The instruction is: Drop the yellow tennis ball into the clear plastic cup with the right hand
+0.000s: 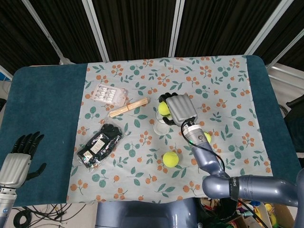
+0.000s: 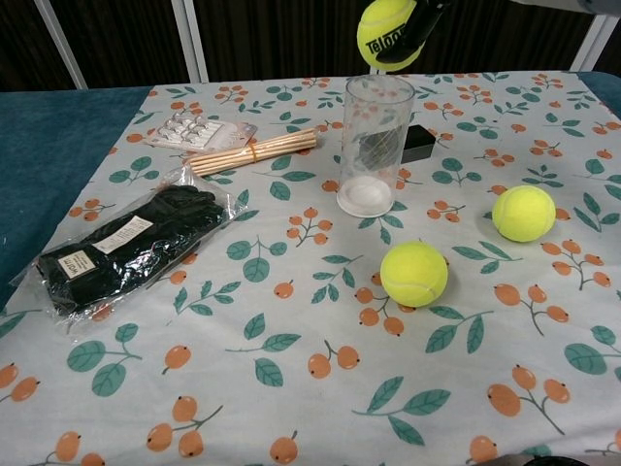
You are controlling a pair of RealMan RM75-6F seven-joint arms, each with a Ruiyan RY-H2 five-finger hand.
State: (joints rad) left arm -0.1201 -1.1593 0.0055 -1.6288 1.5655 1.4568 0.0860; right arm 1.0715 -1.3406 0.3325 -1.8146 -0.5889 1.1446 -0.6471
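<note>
Ball point(image 2: 386, 32) held aloft in right hand point(image 1: 180, 108), fingers point(image 2: 419, 21) curled around it, just above the open mouth of cup point(image 2: 375, 144). Lettering on the ball facing the chest camera. Cup upright on the floral cloth point(image 2: 291, 349), near the middle of the bench point(image 1: 42, 104). Two more tennis balls on the cloth: one point(image 2: 414, 274) in front of the cup, another point(image 2: 524, 213) to its right, both apart from it. Small dark block point(image 2: 418, 143) just behind the cup. Bundle of wooden sticks point(image 2: 254, 151) and a blister pack point(image 2: 194, 129) to the cup's left; bagged black gloves point(image 2: 131, 246) nearer the bench's front-left. Left hand point(image 1: 19, 159) over the teal edge of the bench, well apart from everything, holding nothing, fingers point(image 1: 28, 140) straight and slightly apart, thumb out to the side. Seen from the head camera, right hand's grey back just to the right of the cup, ball showing at its left edge.
</note>
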